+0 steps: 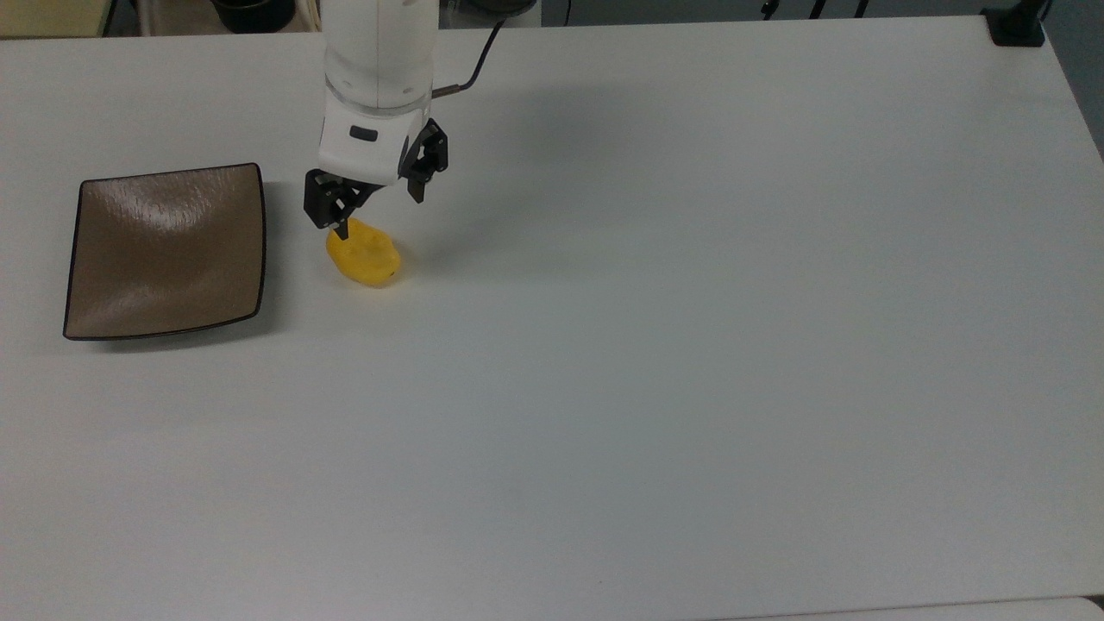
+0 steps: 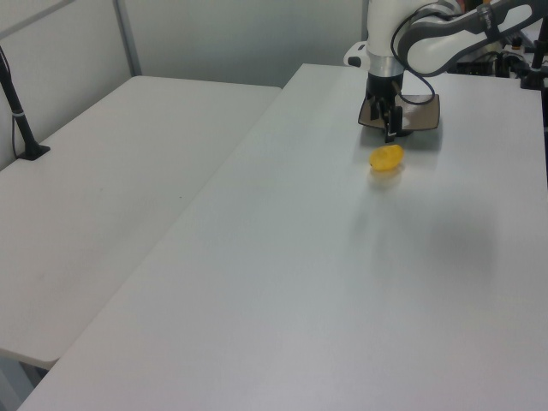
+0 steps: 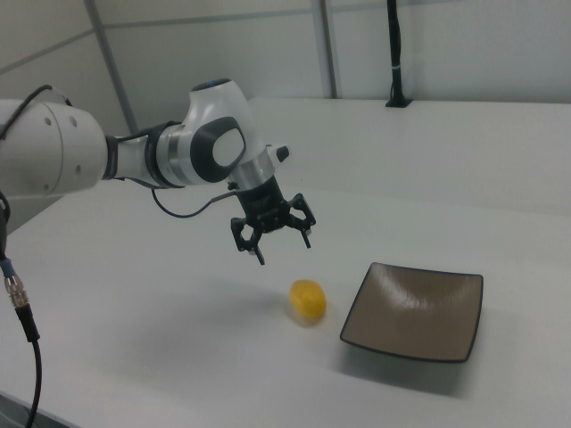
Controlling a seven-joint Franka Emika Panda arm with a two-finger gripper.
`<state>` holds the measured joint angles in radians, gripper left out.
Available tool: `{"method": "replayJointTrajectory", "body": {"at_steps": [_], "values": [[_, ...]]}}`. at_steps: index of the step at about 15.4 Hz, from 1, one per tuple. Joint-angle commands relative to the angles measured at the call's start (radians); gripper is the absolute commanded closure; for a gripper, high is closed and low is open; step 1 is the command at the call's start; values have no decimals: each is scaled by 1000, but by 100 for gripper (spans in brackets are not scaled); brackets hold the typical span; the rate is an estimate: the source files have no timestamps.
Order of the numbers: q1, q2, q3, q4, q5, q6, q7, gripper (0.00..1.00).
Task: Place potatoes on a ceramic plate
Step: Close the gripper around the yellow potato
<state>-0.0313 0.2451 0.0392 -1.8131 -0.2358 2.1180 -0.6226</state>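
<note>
Hovering spread apart, the gripper point(image 3: 274, 239) hangs above the potato point(image 3: 308, 300), beside the ceramic plate point(image 3: 413, 311).

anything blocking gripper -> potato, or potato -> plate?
Nothing visible in either path. The gripper hangs open above and apart from the potato, with only air between them. The potato lies on the bare white table beside the ceramic plate, and the strip of table between them holds nothing.
</note>
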Motion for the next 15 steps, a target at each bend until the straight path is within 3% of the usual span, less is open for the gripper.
{"method": "replayJointTrajectory", "body": {"at_steps": [1, 3, 7, 11, 14, 15], "values": [[-7, 40, -7, -11, -42, 65, -77, 0], [-7, 60, -7, -28, -80, 94, -86, 0], [-24, 92, -7, -51, -89, 163, -89, 0], [-24, 131, -7, -66, -186, 163, -111, 0], [-25, 132, -7, -74, -191, 163, -112, 0], [-35, 132, -7, -74, -198, 163, -123, 40]]}}
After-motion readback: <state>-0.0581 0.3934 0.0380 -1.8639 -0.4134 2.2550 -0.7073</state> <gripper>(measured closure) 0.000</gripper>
